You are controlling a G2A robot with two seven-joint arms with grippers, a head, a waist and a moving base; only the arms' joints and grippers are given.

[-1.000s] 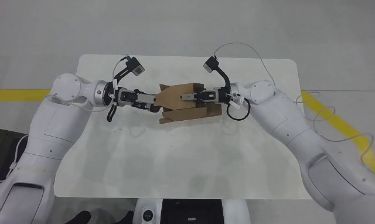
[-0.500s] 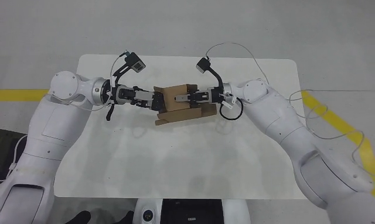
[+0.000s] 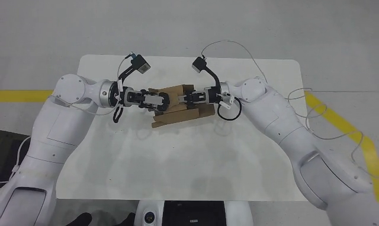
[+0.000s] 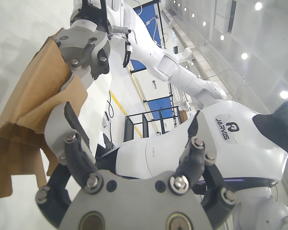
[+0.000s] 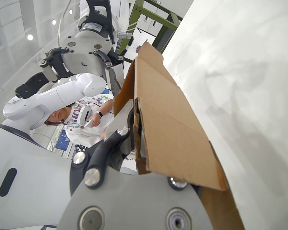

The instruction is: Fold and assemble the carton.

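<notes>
Right, status: the brown corrugated cardboard carton [image 3: 177,105] is held in the air above the white rounded table [image 3: 237,161], toward its far middle, directly between our two arms. The right gripper [image 3: 182,99] is clenched on one carton panel. The panel runs between its fingers in the right wrist view, but the far finger is hidden under the cardboard, so we read that grip as likely, not proven. The left gripper [image 3: 160,100] is spread wide and grasps nothing. One finger [image 4: 62,120] presses against a loose end flap [image 4: 74,92], and the other stands well apart from the cardboard. On progress, we judge this an early-to-middle stage. The carton is no longer a flat blank: its walls are partly opened, and the end facing the left wrist shows a hollow. But from above it looks skewed and low, not squared up. Flaps hang loose on the side nearer the robot's body, and we see no end closed or tucked. Left to do, as we see it: square the sleeve, fold the end flaps inward one after another, close the bottom, then set the box upright. We'd call well over half the work outstanding.
</notes>
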